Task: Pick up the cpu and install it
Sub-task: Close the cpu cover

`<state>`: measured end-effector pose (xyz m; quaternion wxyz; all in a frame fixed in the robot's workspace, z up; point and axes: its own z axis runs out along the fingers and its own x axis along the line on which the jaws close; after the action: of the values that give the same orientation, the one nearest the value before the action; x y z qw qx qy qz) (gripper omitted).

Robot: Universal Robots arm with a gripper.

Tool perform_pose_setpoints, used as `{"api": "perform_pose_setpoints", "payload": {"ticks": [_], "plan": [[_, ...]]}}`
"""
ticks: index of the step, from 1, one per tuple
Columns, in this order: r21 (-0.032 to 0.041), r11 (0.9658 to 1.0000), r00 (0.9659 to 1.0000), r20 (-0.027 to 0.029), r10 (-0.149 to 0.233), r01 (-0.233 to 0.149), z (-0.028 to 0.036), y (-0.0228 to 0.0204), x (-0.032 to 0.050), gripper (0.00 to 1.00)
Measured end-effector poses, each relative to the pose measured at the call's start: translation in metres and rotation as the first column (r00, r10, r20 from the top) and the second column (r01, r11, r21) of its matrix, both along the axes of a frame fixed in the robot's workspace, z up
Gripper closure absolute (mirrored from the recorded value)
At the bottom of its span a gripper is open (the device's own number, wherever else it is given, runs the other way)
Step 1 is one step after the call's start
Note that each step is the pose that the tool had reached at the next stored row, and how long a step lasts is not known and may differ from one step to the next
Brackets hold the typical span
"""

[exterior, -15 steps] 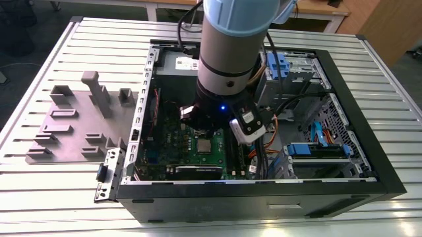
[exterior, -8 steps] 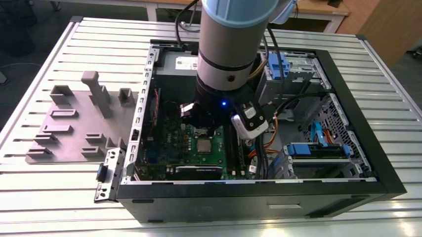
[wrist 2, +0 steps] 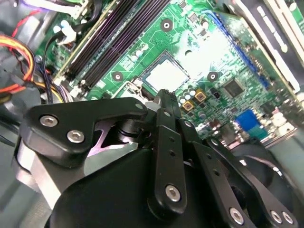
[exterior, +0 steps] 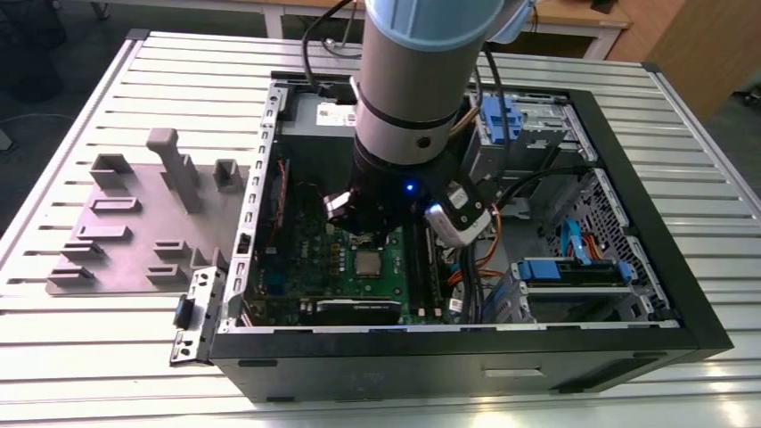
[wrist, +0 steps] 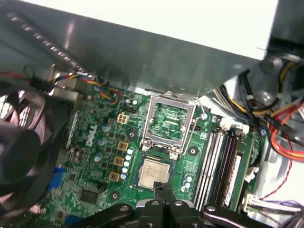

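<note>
We are seeing, from the exterior view's left, the grey fixture plate [exterior: 131, 227] lying on the slatted surface [exterior: 71, 339], then the open computer case [exterior: 476, 357], where the cpu [wrist: 153, 173] is sitting in its motherboard socket, our pincer [wrist: 164, 188] hovering closed and empty just above its edge.

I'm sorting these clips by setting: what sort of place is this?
Probably a robotics lab or test bench for computer assembly. An open computer case lies on a slatted metal table, a grey fixture plate sits beside it, and the gripper hovers by the cpu on the green motherboard.
</note>
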<state>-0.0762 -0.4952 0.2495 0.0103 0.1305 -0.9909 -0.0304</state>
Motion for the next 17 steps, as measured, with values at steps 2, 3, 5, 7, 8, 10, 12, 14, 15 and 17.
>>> {"api": "perform_pose_setpoints", "payload": {"ticks": [2,3,5,7,8,10,12,14,15,17], "plan": [[0.0000,0.9994,0.9994,0.0000,0.036,-0.036,-0.0003,0.0000,0.0000,0.89],[0.0000,0.9985,0.9985,0.0000,0.054,-0.054,-0.0005,0.0000,0.0000,0.89],[0.0001,0.9960,0.9960,-0.0001,0.090,-0.090,-0.0008,0.0000,0.0000,0.89],[0.0000,0.9919,0.9919,0.0000,0.127,-0.127,-0.0012,0.0000,0.0000,0.89],[0.0000,0.9894,0.9894,0.0000,0.145,-0.145,-0.0013,0.0000,0.0000,0.89],[-0.0001,0.9804,0.9804,-0.0001,0.197,-0.197,-0.0016,0.0000,0.0000,0.89],[0.0000,0.9771,0.9771,0.0000,0.213,-0.213,-0.0016,0.0000,0.0000,0.89],[0.0000,0.9770,0.9770,0.0000,0.213,-0.213,-0.0017,0.0000,0.0000,0.89],[0.0001,0.9770,0.9770,0.0000,0.213,-0.213,-0.0017,0.0000,0.0002,0.89],[0.0004,0.9770,0.9770,0.0001,0.213,-0.213,-0.0018,0.0002,0.0013,0.89]]}}
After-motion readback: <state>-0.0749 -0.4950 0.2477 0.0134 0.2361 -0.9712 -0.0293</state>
